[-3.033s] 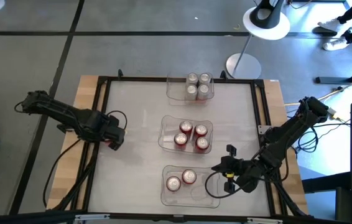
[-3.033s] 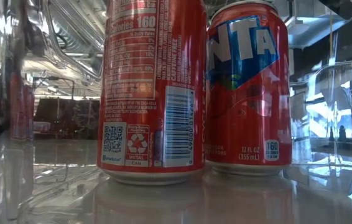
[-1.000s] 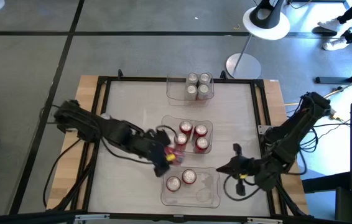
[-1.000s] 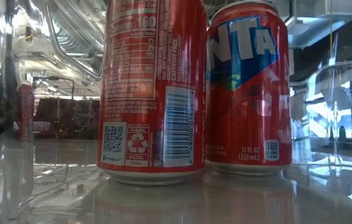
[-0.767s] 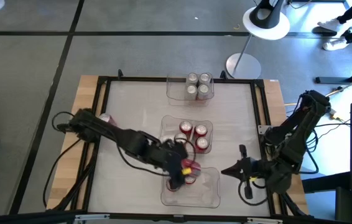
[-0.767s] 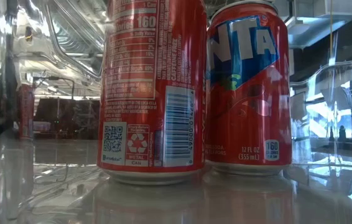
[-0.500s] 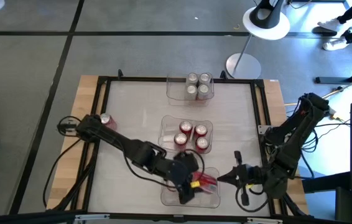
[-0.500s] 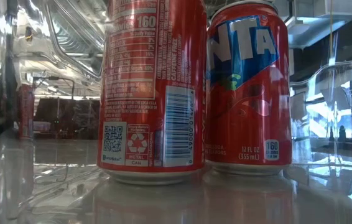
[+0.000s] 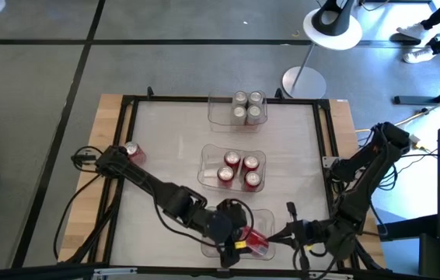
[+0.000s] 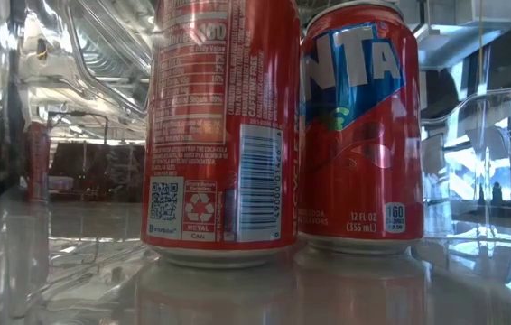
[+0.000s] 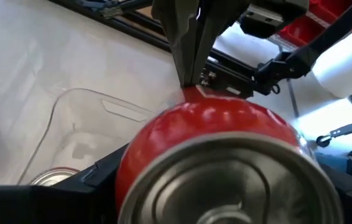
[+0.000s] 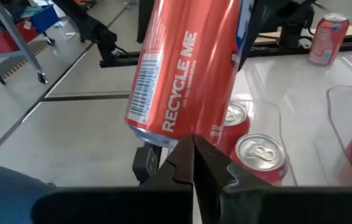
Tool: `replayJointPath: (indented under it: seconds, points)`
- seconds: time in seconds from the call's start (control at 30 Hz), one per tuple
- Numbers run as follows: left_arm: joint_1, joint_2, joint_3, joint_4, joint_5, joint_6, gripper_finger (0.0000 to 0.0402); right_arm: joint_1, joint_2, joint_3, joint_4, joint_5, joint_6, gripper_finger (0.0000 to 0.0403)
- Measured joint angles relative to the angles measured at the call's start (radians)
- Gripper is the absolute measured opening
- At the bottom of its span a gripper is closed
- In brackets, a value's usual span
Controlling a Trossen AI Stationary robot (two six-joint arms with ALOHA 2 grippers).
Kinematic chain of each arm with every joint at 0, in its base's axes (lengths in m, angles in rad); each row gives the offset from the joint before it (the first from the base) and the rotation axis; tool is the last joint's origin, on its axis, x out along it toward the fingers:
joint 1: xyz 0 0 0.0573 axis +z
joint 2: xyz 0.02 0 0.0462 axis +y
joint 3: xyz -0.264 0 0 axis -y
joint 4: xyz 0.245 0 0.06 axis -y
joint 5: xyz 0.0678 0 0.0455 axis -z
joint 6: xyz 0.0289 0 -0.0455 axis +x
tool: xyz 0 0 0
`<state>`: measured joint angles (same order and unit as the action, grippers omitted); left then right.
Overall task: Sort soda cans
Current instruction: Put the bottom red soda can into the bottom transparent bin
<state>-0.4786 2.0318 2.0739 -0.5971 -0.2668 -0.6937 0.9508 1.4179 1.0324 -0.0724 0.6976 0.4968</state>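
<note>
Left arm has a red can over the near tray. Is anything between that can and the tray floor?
Yes. The right gripper, jaws shut, sits tip against the held red can, and two red cans already stand in the near tray. The left gripper must set down on the tray's free side.

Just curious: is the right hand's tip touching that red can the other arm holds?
Cannot tell. In the left wrist view the right hand meets the red can, but depth is unclear.

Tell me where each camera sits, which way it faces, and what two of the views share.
High: overhead, looking down; both arms, left end effector holding red can.
Low: tabletop level, facing two red cans; no arm visible.
Left wrist: behind the held can; right end effector beyond.
Right wrist: own shut end effector below the tilted can.
Shared: both wrist views show the held can.
</note>
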Motion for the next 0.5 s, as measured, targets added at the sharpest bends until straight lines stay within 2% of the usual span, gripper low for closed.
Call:
replayJointPath:
  seconds: [0.5]
  points:
    - [0.015, 0.024, 0.000, 0.034, -0.065, 0.053, 0.0289, -0.023, 0.042, -0.003, -0.005, -0.014, 0.014, 0.0001]
